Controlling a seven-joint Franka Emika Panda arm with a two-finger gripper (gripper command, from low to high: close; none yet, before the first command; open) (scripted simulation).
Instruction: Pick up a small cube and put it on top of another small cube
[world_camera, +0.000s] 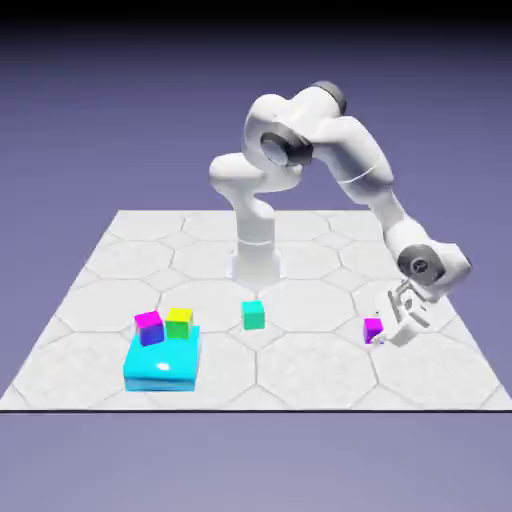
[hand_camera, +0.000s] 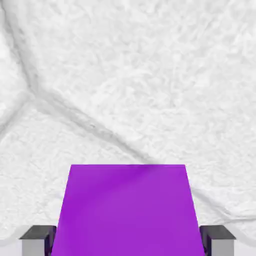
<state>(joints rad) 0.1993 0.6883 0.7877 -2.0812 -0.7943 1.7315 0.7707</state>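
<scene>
The small purple-magenta cube (world_camera: 372, 327) is at the exterior view's right, low over the tiled table (world_camera: 300, 380) or resting on it; I cannot tell which. My gripper (world_camera: 385, 334) is down around it. In the hand view the cube (hand_camera: 127, 210) fills the lower middle, and the two grey fingertips (hand_camera: 37, 241) press against its left and right sides, so my gripper (hand_camera: 127, 242) is shut on it. The teal cube (world_camera: 253, 315) stands alone near the table's middle, well to the left of the gripper in the exterior view.
A flat cyan block (world_camera: 162, 365) lies at the exterior view's front left. It carries a cube with pink top and blue sides (world_camera: 149, 327) and a yellow-green cube (world_camera: 179, 322). The robot's base (world_camera: 256, 262) stands behind the teal cube.
</scene>
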